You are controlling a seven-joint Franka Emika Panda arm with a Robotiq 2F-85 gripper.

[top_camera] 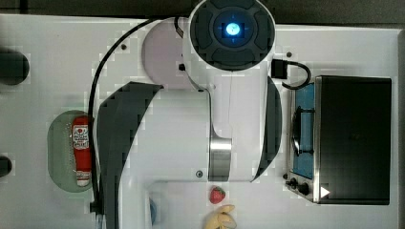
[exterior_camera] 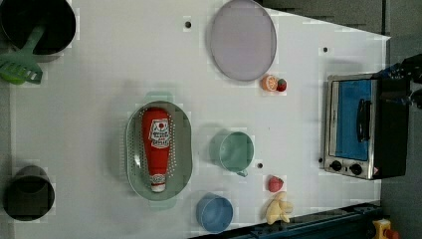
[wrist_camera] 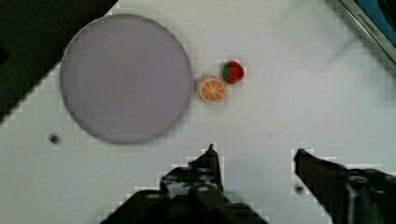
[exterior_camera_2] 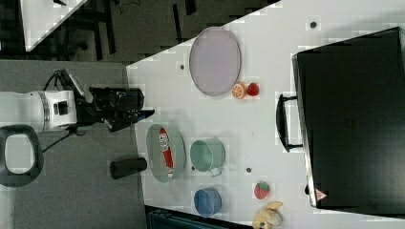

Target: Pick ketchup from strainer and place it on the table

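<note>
Ketchup [exterior_camera: 156,147] lay lengthwise in the strainer [exterior_camera: 133,149], cap toward the desk's [exterior_camera: 89,99] blue-bowl [exterior_camera: 214,213] edge. Gripper [wrist_camera: 254,156] hung above the bare desk near the plate [wrist_camera: 126,77], fingers [wrist_camera: 211,161] spread, empty. Risk: the smooth, rounded bottle could roll or slip from an off-centre pinch, or the fingers could catch the strainer's rim and drag it.

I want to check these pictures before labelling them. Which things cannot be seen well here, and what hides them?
- Strainer, top view: its right side is covered by the arm.
- Blue bowl, top view: mostly hidden under the arm.
- Banana, top view: cut off by the bottom edge.
- Ketchup label, left view: print too small to read.
- Gripper, wrist view: open; its body is cut off by the picture's edge.
</note>
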